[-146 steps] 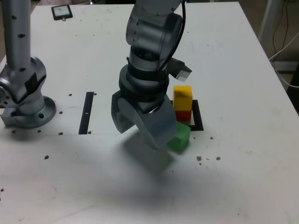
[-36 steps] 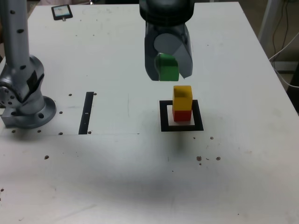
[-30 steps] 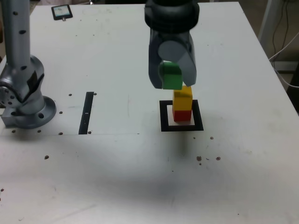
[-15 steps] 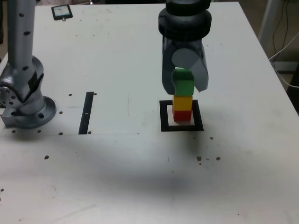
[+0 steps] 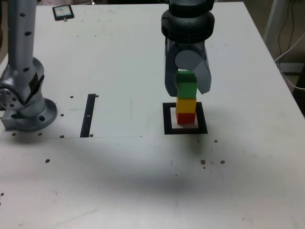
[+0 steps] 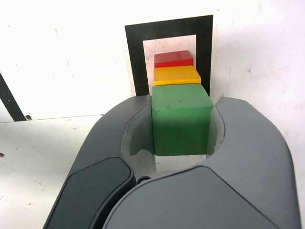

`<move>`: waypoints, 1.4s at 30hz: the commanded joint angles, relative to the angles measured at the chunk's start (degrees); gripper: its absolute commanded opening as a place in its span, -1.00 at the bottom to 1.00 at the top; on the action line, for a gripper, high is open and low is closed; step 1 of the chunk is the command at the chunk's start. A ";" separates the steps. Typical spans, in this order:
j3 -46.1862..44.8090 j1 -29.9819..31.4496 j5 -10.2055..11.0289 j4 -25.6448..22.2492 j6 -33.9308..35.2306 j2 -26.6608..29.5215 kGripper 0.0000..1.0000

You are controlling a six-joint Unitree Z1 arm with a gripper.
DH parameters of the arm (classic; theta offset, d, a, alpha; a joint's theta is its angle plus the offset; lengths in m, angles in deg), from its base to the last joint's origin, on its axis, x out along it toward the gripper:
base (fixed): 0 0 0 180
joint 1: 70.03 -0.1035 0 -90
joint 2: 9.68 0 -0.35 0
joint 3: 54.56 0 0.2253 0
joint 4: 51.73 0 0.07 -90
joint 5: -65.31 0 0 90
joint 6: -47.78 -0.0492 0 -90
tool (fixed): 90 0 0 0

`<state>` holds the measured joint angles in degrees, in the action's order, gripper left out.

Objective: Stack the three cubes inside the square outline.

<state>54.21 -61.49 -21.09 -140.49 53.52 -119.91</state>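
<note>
The three blocks form one upright column, its long axis vertical, standing inside the square outline [image 5: 185, 119] on the white desk [image 5: 143, 176]. The red block [image 5: 186, 117] is at the bottom on the outline's white centre, the yellow block [image 5: 186, 104] sits squarely on it, and the green block [image 5: 186, 85] is on top, directly below the hand [image 5: 186, 85]. In the exterior view the green block's underside appears to meet the yellow block's top, though a thin gap cannot be ruled out. The faces of all three line up closely, with no visible twist between them.

The hand points straight down over the column and is clenched on the green block, one grey finger on each of two opposite sides. The wrist view shows the green block [image 6: 181, 119] filling the space between the curved fingers [image 6: 119, 138], both pressed against its sides, with the yellow block [image 6: 176, 75] and red block [image 6: 173, 58] showing past its far edge, inside the black frame [image 6: 135, 57]. The hand touches only the green block; the fingers stay clear of the yellow one.
</note>
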 commanded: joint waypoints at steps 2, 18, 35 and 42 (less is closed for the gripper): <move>0.07 -0.10 -0.57 -0.01 -0.46 -0.28 -0.48; 0.07 -0.10 -0.31 -1.76 -2.40 -0.47 0.95; -0.18 -0.10 1.16 -5.14 -2.85 4.12 0.99; -1.76 -0.17 0.58 -8.76 -4.38 11.38 0.99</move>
<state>52.85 -61.52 -20.36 -148.99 49.28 -109.52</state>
